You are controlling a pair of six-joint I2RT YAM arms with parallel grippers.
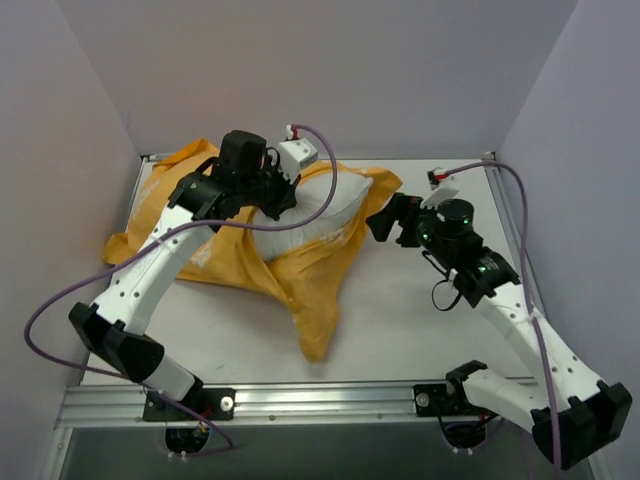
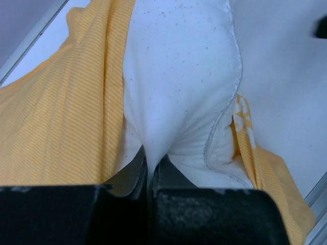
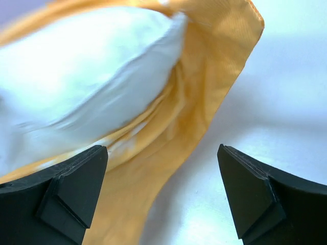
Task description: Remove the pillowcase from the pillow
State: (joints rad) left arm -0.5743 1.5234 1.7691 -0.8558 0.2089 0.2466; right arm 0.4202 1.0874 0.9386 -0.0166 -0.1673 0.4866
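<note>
The orange-yellow pillowcase (image 1: 285, 275) lies crumpled across the back middle of the table, one flap trailing toward the front. The white pillow (image 1: 320, 205) sticks out of it at the back. My left gripper (image 1: 275, 200) is shut on a pinch of the white pillow (image 2: 173, 87), with pillowcase fabric (image 2: 56, 127) to its left. My right gripper (image 1: 385, 222) is open and empty, just right of the pillow, above the pillowcase edge (image 3: 168, 168); the pillow (image 3: 82, 66) fills the upper left of its wrist view. The cartoon face is hidden.
Grey walls close the table at the back and both sides. A metal rail (image 1: 320, 400) runs along the front edge by the arm bases. Purple cables loop off both arms. Bare white tabletop (image 1: 420, 320) lies at front right.
</note>
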